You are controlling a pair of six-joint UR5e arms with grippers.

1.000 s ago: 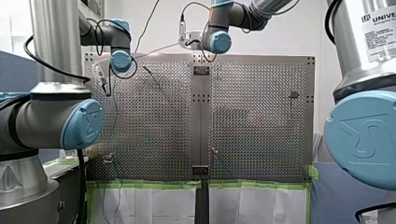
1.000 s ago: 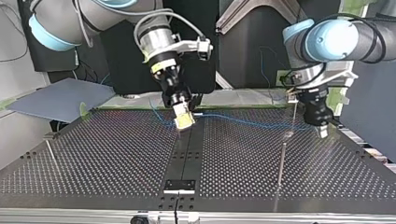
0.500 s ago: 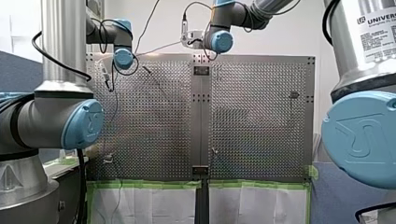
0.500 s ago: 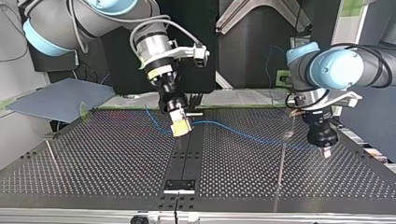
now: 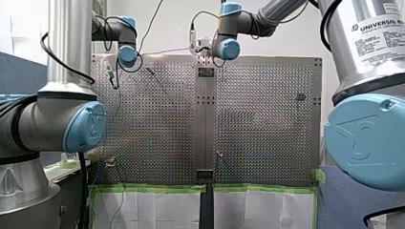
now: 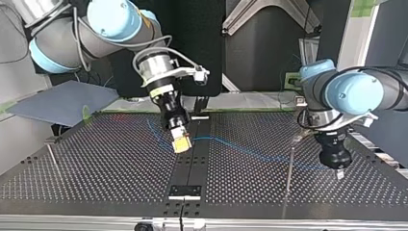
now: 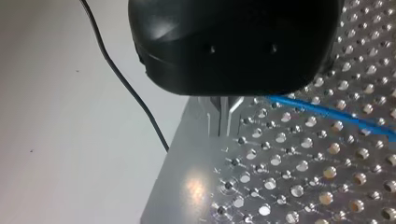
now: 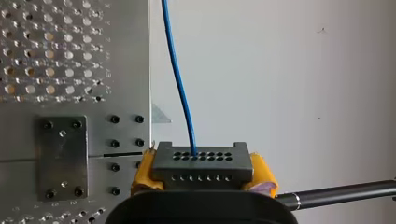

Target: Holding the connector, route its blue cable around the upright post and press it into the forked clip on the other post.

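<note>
Standing across from the robot, I see that both arms have come toward the near edge of the perforated table over the last second. The right gripper, at the top view's left, is clamped on the connector, a dark block with rows of holes squeezed between yellow pads. The blue cable leaves the connector and sags across the table's middle toward the left gripper at the view's right. That gripper's metal fingers are pressed together, and the cable emerges right beside them, so it seems to be pinched there. The left gripper has moved higher and nearer, and the cable has swung with it. It now crosses a thin upright post, where a second ago it ran level with the post's top. I cannot tell which side of the post the cable passes. A small fitting tops the post, too small to identify. The routing looks begun, and the pressing-in is not yet done.
</note>
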